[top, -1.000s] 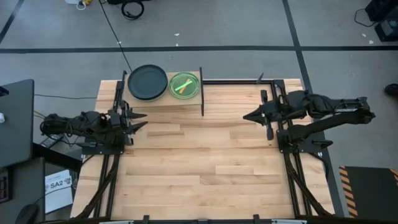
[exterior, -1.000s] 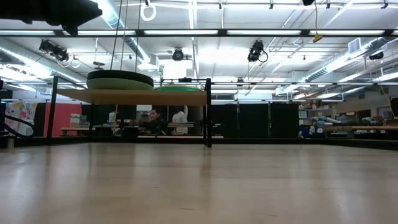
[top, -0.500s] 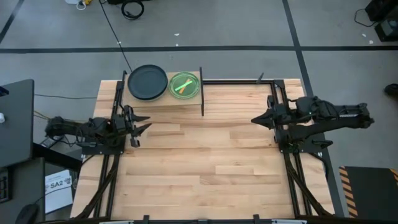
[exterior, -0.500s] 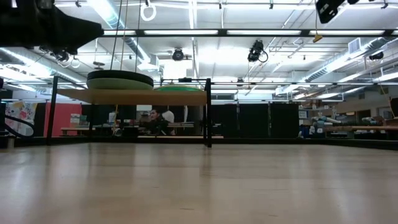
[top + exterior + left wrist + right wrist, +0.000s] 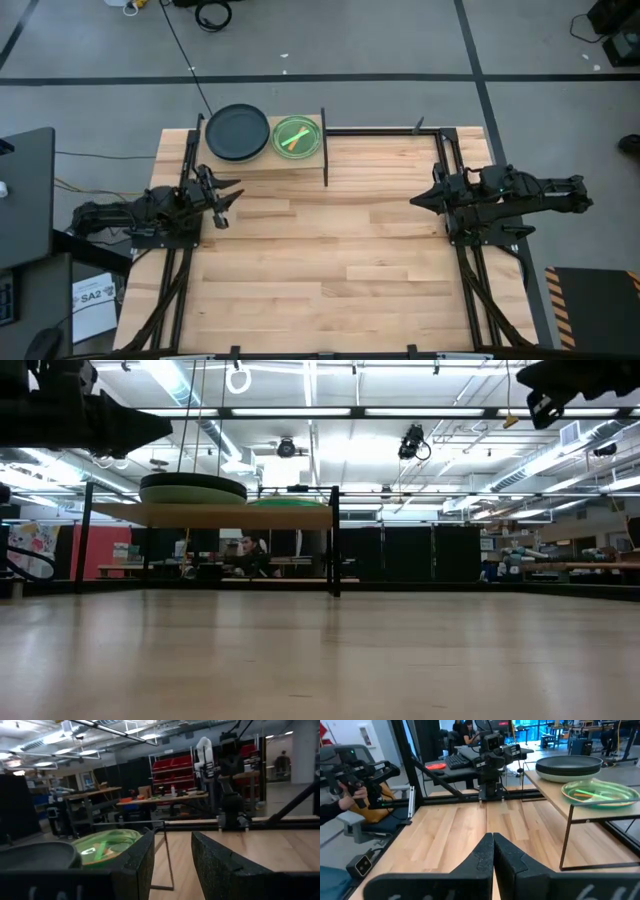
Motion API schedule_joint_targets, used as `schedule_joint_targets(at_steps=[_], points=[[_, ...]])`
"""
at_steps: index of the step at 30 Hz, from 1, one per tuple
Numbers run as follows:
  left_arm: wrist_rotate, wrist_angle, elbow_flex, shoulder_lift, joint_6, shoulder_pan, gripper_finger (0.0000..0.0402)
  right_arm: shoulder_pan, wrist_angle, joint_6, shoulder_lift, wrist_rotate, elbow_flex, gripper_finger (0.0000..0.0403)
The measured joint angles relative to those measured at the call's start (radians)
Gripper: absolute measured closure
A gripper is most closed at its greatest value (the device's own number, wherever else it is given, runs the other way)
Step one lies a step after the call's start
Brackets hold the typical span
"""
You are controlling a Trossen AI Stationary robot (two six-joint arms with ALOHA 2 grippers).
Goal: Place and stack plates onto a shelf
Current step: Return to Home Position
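both arms high at the tabletop's sides, plates on the shelf

the left arm is held high over the left edge of the tabletop (image 5: 330, 260), reaching right. its tool (image 5: 224, 192) hangs just near of the shelf (image 5: 262, 168), apart from it. its fingers (image 5: 142, 862) are spread and hold nothing. the right arm is folded over the right edge and points left, well apart from the shelf. its tool (image 5: 419, 200) is clenched, the fingers (image 5: 482, 857) pressed together on nothing.

the shelf stands at the far left of the tabletop. the black plate (image 5: 237, 131) sits on its left half and the green plate (image 5: 296, 137) just beside it on the right half. from table height a pale green plate (image 5: 192, 495) shows under the black one.
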Motion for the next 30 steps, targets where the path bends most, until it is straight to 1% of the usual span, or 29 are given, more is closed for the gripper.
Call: schedule_joint_targets(at_steps=[12,19,24,30], points=[[0.18,-0.027,0.0,0.0,-0.065,0.144,0.0265,0.0,0.0,0.023,-0.261,0.004,-0.14,0.0393],[0.227,-0.048,0.0,0.001,-0.095,0.191,0.0265,-0.001,0.011,0.022,-0.262,0.008,-0.175,0.0393],[0.282,-0.061,0.0,0.001,-0.116,0.209,0.0265,0.0,0.121,0.013,-0.261,0.009,-0.25,0.0393],[0.287,-0.062,0.0,0.002,-0.117,0.218,0.0265,-0.001,0.207,0.011,-0.261,0.009,-0.327,0.0393]])
